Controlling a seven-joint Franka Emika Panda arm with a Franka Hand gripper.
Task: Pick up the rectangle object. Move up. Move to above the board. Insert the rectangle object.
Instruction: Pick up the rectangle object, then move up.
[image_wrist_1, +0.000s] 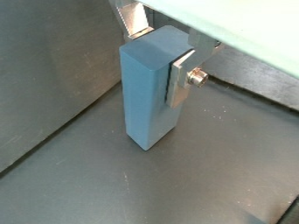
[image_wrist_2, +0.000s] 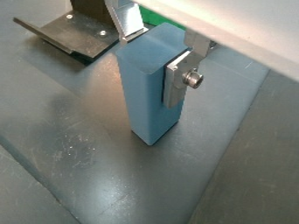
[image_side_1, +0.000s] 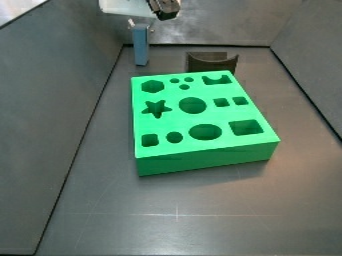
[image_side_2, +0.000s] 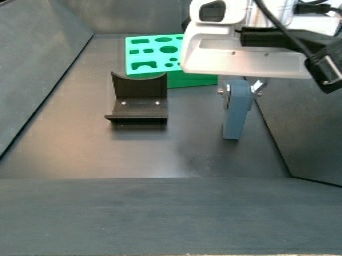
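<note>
The rectangle object (image_wrist_1: 146, 96) is a tall light-blue block standing upright on the dark floor. It also shows in a wrist view (image_wrist_2: 146, 92) and in both side views (image_side_1: 140, 40) (image_side_2: 237, 115). My gripper (image_wrist_1: 163, 52) straddles its upper part, with a silver finger (image_wrist_1: 181, 74) flat against one side and the other finger at the opposite top edge. The jaws look shut on it. The gripper also shows in a wrist view (image_wrist_2: 158, 54) and in both side views (image_side_1: 142, 22) (image_side_2: 241, 85). The green board (image_side_1: 201, 158) with its shaped holes lies apart from the block.
The dark fixture (image_side_2: 136, 98) stands on the floor near the board (image_side_2: 134, 62), off to the block's side; it also shows in a side view (image_side_1: 210, 62) and in a wrist view (image_wrist_2: 76, 35). Grey walls enclose the floor.
</note>
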